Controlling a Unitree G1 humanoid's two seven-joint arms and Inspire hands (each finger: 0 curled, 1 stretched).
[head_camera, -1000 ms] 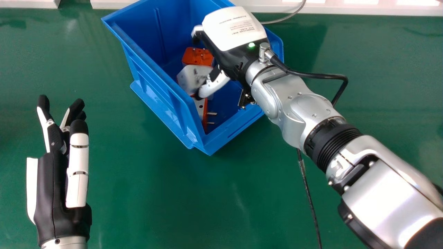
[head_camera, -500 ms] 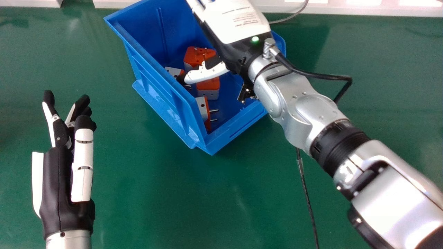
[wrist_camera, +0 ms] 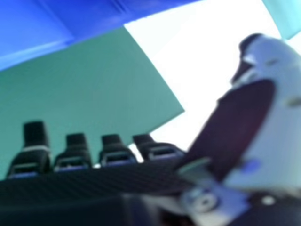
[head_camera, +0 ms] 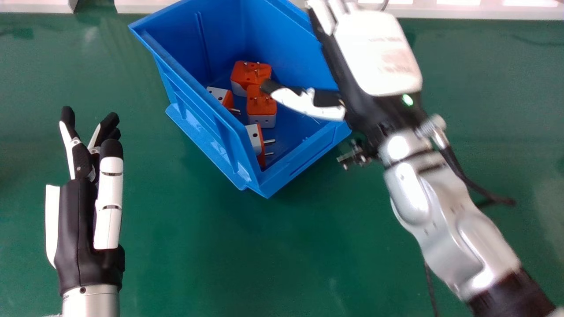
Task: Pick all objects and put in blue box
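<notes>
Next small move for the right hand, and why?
Probably ease the right hand rightward, clear of the blue box: its fingers are open and empty, its thumb overhangs the box, and four plug adapters already lie inside.

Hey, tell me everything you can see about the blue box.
The blue box looks like stiff plastic, open-topped, with thick rims, ribbed sides and a lip along its base. One near wall is lower than the rest. It stands upright, set at an angle, on the green table. Inside rest four orange-and-white plug adapters. The thumb of the right hand hangs over it; I can't tell whether they touch.
</notes>
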